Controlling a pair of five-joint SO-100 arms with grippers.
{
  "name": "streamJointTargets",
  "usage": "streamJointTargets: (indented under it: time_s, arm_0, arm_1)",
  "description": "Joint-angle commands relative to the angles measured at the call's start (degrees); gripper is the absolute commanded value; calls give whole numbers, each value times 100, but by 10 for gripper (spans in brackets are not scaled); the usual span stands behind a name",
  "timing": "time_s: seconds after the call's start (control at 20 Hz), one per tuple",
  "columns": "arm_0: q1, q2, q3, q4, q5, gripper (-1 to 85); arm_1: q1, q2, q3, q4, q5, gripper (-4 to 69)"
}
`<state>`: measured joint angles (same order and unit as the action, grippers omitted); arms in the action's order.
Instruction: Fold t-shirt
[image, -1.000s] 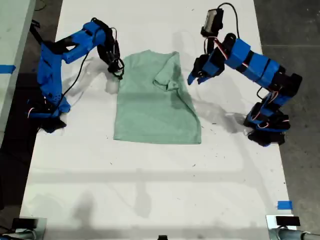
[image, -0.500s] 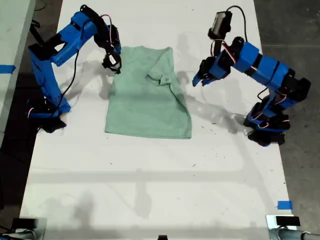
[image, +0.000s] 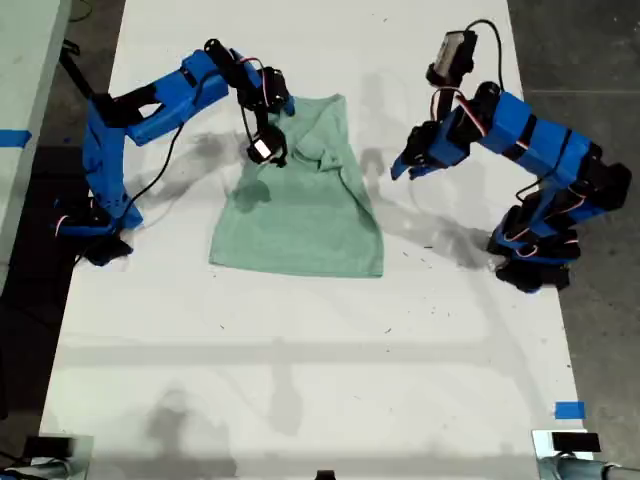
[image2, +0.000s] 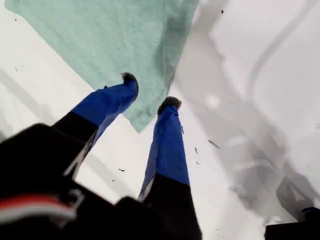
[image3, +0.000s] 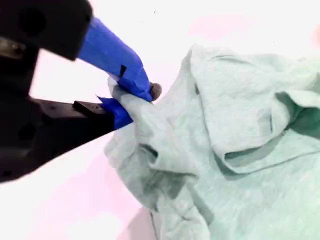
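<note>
The t-shirt (image: 300, 215) is spread on the table (image: 300, 380) between the two arms. My second gripper (image: 268, 152) is placed over its edge on the exterior view's left, and my first gripper (image: 400, 168) just off its edge on the exterior view's right.

A white table (image: 300, 350) carries everything. The pale mint-green t-shirt (image: 300, 220) lies on it, partly folded, between my second gripper (image: 268, 152), which pinches its cloth, and my first gripper (image: 400, 168), which hangs just beside its edge. Small dark specks dot the surface.
</note>
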<state>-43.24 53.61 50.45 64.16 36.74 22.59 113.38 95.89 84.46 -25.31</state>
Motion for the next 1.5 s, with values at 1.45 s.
streamJointTargets:
  time_s: [1.45]
  arm_0:
    - [3015,6275,5300,1477,-993,259]
  arm_1:
    - [-2013,-1652,2391,-3445,35,307]
